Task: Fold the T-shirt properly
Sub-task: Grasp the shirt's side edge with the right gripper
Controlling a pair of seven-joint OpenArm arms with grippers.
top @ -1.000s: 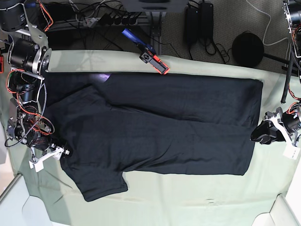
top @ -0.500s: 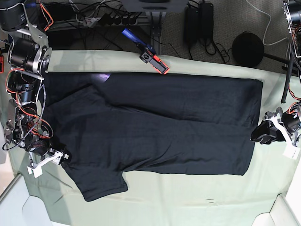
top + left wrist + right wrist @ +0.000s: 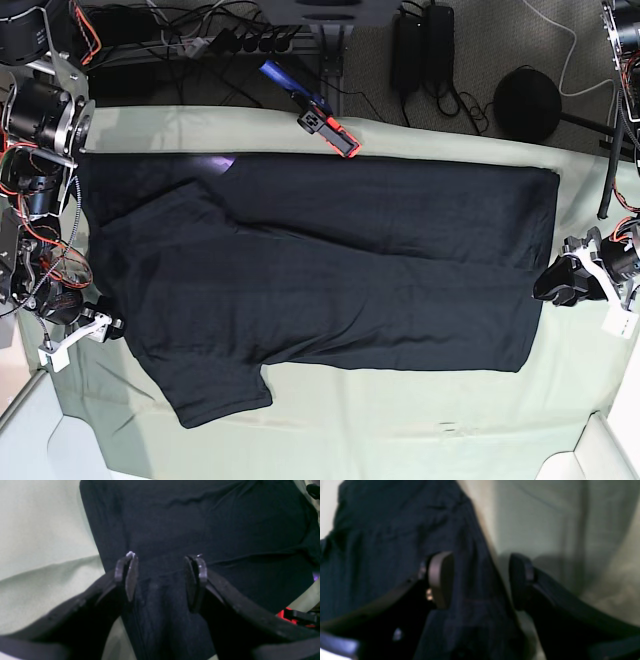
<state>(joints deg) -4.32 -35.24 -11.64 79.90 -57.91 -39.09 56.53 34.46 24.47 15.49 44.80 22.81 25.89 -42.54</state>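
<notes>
The T-shirt [image 3: 320, 280] lies partly folded across the middle of the base view on the green-covered tabletop [image 3: 400, 440], neck to the left, hem to the right. The left gripper [image 3: 552, 283] is placed at the hem edge at the right of the frame, jaws apart with cloth seen between them. The right gripper [image 3: 105, 327] is set at the lower-left shoulder, jaws likewise apart. A grasping step appears to be in hand; both jaws would next need closing on the fabric before any lift and fold.

A pale green sheet [image 3: 400, 440] covers the table; a black disc [image 3: 526, 104] lies beyond.
</notes>
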